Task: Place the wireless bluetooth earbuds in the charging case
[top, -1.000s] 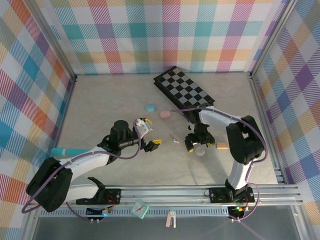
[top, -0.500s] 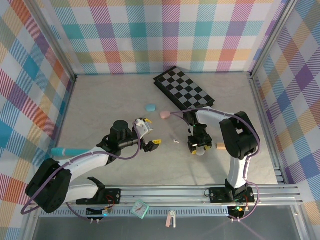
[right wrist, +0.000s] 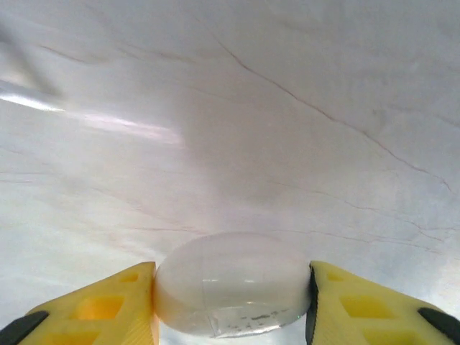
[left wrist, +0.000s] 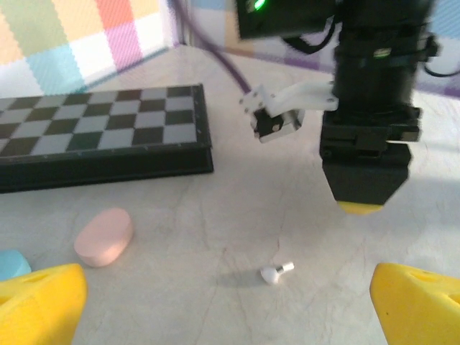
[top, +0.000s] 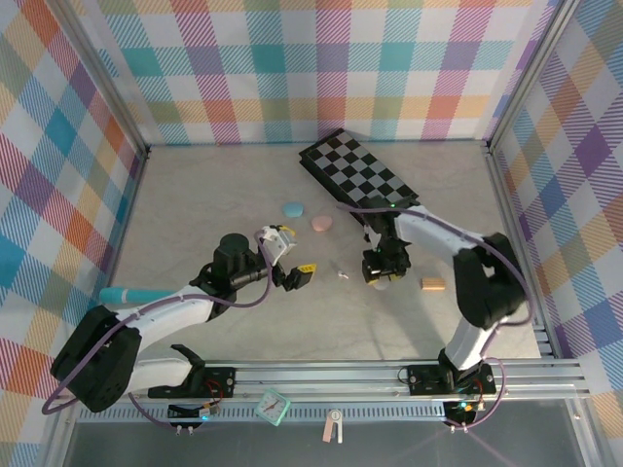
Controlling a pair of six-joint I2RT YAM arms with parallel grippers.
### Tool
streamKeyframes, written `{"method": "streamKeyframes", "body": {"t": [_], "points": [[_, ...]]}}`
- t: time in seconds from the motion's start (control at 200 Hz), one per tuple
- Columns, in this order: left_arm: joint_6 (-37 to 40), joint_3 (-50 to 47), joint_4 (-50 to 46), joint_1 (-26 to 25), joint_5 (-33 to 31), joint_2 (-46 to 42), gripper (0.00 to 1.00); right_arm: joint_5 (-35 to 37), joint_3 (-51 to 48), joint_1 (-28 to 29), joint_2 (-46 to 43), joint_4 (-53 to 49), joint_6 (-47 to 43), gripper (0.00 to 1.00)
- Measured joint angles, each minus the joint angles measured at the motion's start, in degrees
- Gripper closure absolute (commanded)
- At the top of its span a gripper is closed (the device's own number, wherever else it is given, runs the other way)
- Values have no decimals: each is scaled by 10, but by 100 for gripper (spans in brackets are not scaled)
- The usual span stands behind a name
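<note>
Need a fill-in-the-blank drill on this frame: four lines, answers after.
1. The right pincer grips by both sides a pebble-like case whose colour is ____.
2. The left pincer has its jaws ____.
3. Next to the pink case lies a second case, coloured ____.
4. The white earbud lies loose ____ the two pincers.
Missing words: white; open; blue; between.

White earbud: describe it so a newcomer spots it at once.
Start at the chessboard at the back. Nearer the front than the pink oval case lies the earbud, alone. It is white, stemmed, far tinier than that case.
</note>
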Motion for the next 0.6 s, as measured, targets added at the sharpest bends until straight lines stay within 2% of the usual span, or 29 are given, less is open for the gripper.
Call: {"method": "streamKeyframes", "body": {"t": [0.11,0.235,0.39,0.6], "points": [[-31,1,27,-19,-27,3,0,-66,-3,-16,-80,65,38,54],[-51,5,72,-46,-50,16,0,-138,-35,-42,-165,186,120,53],[-73,8,149,-74,-78,53,0,-199,-91,-62,-219,339,239,57],[-99,37,263,-106,-112,133,13,-262,-162,-71,-243,532,410,58]]}}
